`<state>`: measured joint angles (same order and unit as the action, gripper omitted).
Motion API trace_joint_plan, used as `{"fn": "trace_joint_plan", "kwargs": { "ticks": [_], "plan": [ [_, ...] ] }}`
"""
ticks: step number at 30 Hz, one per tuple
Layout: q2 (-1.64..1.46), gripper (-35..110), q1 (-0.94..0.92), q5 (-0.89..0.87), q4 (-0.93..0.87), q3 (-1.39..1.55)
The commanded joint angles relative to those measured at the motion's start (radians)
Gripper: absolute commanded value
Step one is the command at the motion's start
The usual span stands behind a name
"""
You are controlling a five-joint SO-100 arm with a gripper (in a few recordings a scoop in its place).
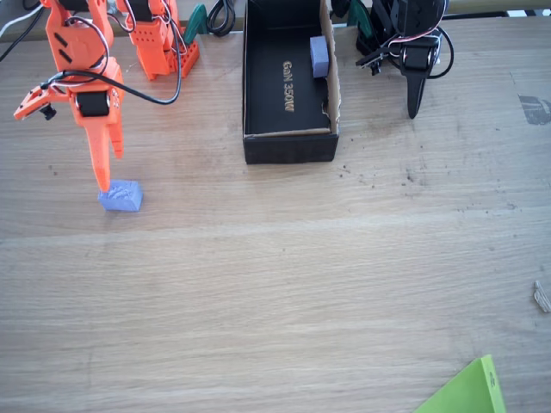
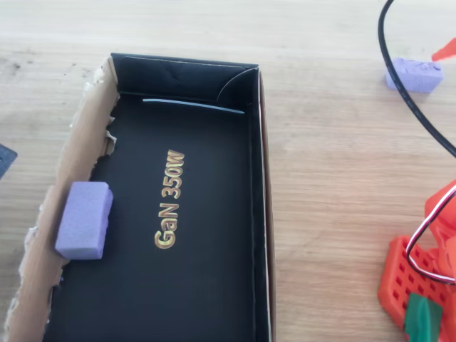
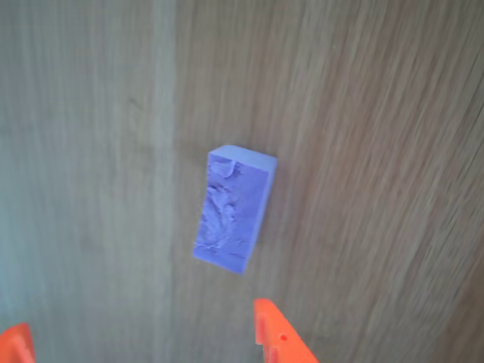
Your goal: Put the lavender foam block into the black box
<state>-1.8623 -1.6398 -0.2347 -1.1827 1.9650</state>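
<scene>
Your orange gripper (image 1: 107,163) pointed straight down from the bent arm, its fingers spread apart (both tips (image 3: 276,336) showed in the wrist view) with nothing between them. The lavender foam block (image 1: 120,197) lay on the table (image 1: 284,284) right at the tips, near the left edge. The black box (image 1: 288,77) sat at the far edge, a paler block (image 2: 84,219) inside against its torn wall.

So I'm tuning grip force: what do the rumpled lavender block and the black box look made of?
The lavender foam block looks like soft matte foam: its top face is pitted and rumpled, its edges fairly straight. The black box looks like cardboard with a smooth black coating: one torn wall shows raw brown fibre, and gold lettering is printed on its floor.
</scene>
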Motion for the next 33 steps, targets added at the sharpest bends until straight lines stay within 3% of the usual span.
{"fn": "trace_joint_plan", "kwargs": {
  "ticks": [1,17,33],
  "plan": [
    [-0.005,38,-0.015,0.012,-0.006,-0.043],
    [0.006,40,0.012,0.003,-0.109,-0.044],
    [0.003,41,0.018,0.0,-0.069,-0.044]
  ]
}}
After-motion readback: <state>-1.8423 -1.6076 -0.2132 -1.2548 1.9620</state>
